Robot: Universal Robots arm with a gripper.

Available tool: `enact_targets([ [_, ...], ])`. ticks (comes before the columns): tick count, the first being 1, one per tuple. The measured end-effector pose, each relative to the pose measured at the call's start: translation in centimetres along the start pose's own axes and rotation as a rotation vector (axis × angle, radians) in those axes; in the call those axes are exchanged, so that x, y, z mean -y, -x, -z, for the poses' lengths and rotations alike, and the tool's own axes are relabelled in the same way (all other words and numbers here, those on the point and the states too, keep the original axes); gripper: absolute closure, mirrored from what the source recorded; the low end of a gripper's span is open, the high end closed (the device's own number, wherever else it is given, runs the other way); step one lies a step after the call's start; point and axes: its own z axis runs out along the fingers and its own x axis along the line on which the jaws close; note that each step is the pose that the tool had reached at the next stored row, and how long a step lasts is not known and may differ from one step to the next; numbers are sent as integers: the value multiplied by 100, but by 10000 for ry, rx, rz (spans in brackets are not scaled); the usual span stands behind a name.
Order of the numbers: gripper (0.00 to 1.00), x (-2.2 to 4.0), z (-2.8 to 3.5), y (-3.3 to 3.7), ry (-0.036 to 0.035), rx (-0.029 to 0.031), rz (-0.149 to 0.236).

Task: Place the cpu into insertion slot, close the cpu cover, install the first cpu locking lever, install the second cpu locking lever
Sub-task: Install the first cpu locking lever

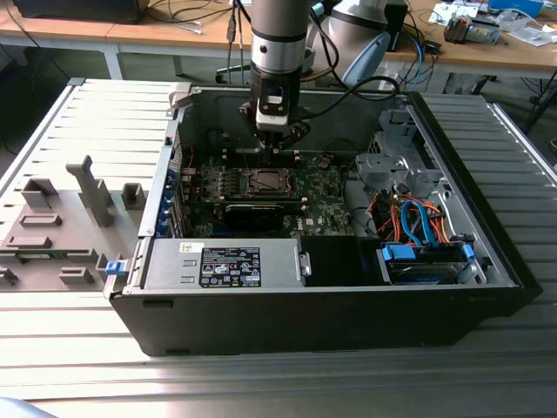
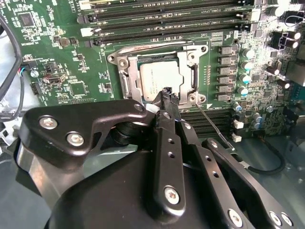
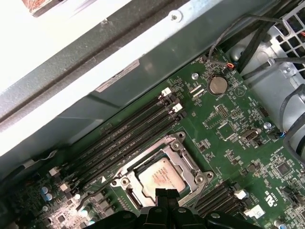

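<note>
The cpu lies flat in the insertion slot, its silvery top showing through the window of the cpu cover, which lies down around it. In the first wrist view the cpu and the cpu cover look the same. My gripper hangs just above the socket's edge, fingers shut together with nothing between them. A thin metal locking lever slants away from the socket corner beside the fingertips. In the exterior view my gripper stands over the board's far side.
Long black memory slots run beside the socket. The case wall rises close behind. A drive cage with orange and blue cables fills the exterior view's right. A power supply sits along the near side.
</note>
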Motion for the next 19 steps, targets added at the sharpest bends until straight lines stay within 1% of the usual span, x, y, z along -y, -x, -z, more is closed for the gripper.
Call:
enact_targets([
  [19, 89, 0, 0, 0, 14, 12, 960],
])
